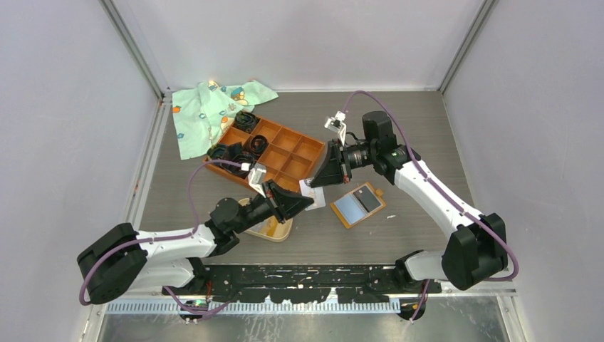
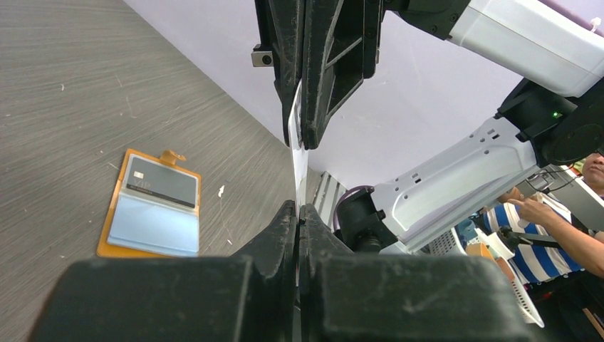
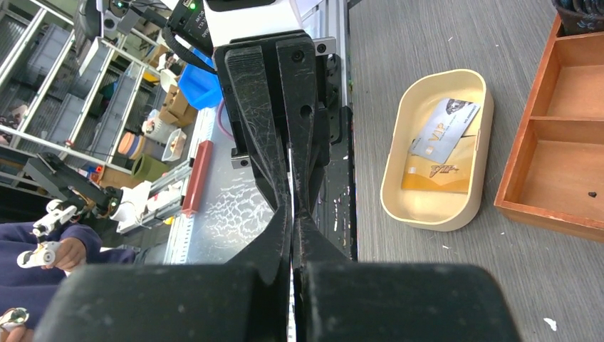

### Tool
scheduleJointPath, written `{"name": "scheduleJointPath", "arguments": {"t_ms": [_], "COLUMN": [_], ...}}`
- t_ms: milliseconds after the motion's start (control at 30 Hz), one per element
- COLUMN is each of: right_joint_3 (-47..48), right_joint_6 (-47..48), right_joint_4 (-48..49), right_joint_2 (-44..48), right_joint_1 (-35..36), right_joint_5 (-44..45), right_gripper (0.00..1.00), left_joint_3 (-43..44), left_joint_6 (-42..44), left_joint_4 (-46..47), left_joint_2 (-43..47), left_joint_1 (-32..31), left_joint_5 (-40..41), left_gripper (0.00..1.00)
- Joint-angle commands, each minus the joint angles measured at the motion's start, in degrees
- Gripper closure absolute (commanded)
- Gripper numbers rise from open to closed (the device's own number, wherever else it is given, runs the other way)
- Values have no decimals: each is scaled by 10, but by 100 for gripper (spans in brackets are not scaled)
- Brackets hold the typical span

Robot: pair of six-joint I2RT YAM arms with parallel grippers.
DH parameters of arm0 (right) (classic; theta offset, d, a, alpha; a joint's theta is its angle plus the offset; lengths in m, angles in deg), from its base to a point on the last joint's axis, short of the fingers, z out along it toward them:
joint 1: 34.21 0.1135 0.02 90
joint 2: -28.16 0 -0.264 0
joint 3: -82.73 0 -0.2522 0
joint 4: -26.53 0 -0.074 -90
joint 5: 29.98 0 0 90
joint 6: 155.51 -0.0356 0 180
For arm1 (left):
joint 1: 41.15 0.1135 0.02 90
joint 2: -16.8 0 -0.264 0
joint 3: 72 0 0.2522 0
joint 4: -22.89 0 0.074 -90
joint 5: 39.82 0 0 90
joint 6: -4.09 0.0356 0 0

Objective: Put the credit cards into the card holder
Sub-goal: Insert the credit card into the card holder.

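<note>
One credit card [image 1: 313, 192], pale in the top view, is held in the air between both grippers. My left gripper [image 1: 308, 202] is shut on its near end and my right gripper [image 1: 314, 182] is shut on its far end. The card shows edge-on in the left wrist view [image 2: 300, 167] and the right wrist view [image 3: 291, 174]. A beige oval tray lies on the table with a silver card [image 3: 446, 128] and a gold card [image 3: 434, 176] inside. In the top view my left arm half hides the tray [image 1: 279, 233]. Another dark card [image 2: 161, 182] sits in the open orange wallet [image 2: 114, 214].
The orange wallet [image 1: 358, 205] lies open right of the grippers. The large orange grid tray [image 1: 285, 153] with black coiled bands [image 1: 246, 121] stands behind the left arm. A green patterned cloth [image 1: 210, 110] lies at the back left.
</note>
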Motion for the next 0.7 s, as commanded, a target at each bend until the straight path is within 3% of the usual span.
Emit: {"name": "scheduleJointPath", "arguments": {"t_ms": [0,133,200,400,533,667], "right_joint_3": [10,9,8,8,11,10], "right_joint_6": [21,35,39,86,148,204], "right_joint_4": [-6,-17,-19,-57,-112,-167], "right_joint_2": [17,18,19,34,48,64], "right_joint_1": [-9,-19,-25,-54,-79,-107], "right_joint_5": [-28,-29,-30,-18,6,35], "right_gripper": [99,99,99,99,99,99], "left_joint_3": [-9,-13,-16,-39,-41,-43], "left_joint_6": [-4,-21,-23,-19,-34,-31], "left_joint_4": [27,-5,-19,-82,-183,-245], "left_joint_2": [12,25,36,101,166,211], "left_joint_1": [0,0,0,0,0,0], "left_joint_5": [36,51,55,88,127,125], "left_gripper": [88,61,52,38,21,14]}}
